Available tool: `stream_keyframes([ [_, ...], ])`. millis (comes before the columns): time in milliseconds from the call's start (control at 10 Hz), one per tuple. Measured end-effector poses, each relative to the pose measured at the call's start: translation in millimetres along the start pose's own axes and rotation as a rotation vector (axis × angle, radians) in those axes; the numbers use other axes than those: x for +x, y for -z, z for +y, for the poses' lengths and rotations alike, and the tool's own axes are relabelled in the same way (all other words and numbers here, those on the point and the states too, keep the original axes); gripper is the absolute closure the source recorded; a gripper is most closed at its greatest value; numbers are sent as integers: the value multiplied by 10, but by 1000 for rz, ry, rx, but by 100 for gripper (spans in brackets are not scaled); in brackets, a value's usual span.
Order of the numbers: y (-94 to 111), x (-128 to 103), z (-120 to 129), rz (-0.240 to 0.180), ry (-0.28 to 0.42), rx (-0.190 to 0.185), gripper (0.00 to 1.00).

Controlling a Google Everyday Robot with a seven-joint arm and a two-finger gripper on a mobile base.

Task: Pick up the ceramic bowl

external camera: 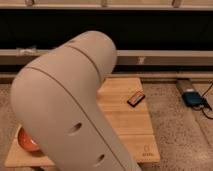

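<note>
The ceramic bowl [26, 142] is an orange-red dish at the left front of the wooden table [127, 125]. Only a small part of it shows; my beige arm [70, 105] covers the rest. The arm fills the left and middle of the camera view. My gripper is not in view; it is hidden behind or beyond the arm.
A small dark flat object with an orange edge [136, 99] lies on the right part of the table. A blue device with a cable [192, 98] sits on the speckled floor at the right. A dark wall with a grey ledge [165, 56] runs behind the table.
</note>
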Motion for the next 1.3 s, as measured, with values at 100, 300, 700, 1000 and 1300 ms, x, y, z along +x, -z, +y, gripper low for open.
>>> stream_keyframes([
  [100, -51, -23, 37, 8, 12, 1, 26],
  [300, -218, -56, 17, 27, 29, 1, 26],
  [700, -416, -79, -176, 47, 7, -23, 34],
  [1000, -371, -78, -255, 35, 3, -76, 64],
  [1300, -344, -35, -245, 20, 16, -100, 94],
])
